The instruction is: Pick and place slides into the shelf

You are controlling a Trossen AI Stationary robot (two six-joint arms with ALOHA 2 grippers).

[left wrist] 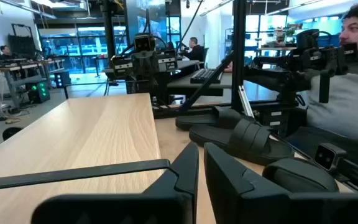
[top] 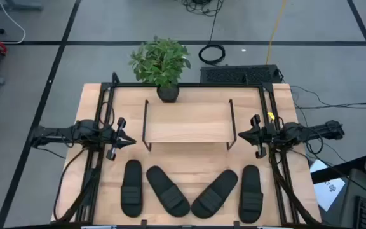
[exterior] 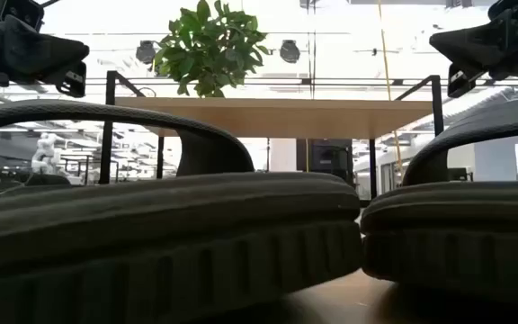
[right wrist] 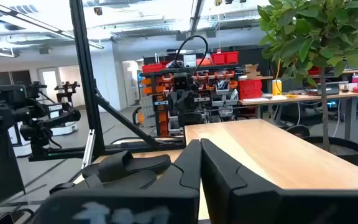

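Four black slides lie sole-down in a row along the table's near edge: one at the left (top: pixel 131 187), two slanted ones in the middle (top: pixel 168 189) (top: pixel 215 193) with their near ends close together, and one at the right (top: pixel 251 193). The shelf (top: pixel 186 124) stands at the table's middle on its black wire legs, and its light wood top is bare. My left gripper (top: pixel 131 141) hovers shut just off the shelf's left end. My right gripper (top: pixel 240 135) hovers shut off its right end. Both point level toward the shelf and hold nothing.
A potted plant (top: pixel 161 63) stands at the far edge, right behind the shelf. Black rails (top: pixel 100 127) run along the table's left and right sides under the arms. A person (left wrist: pixel 353 81) sits beyond the table's right side.
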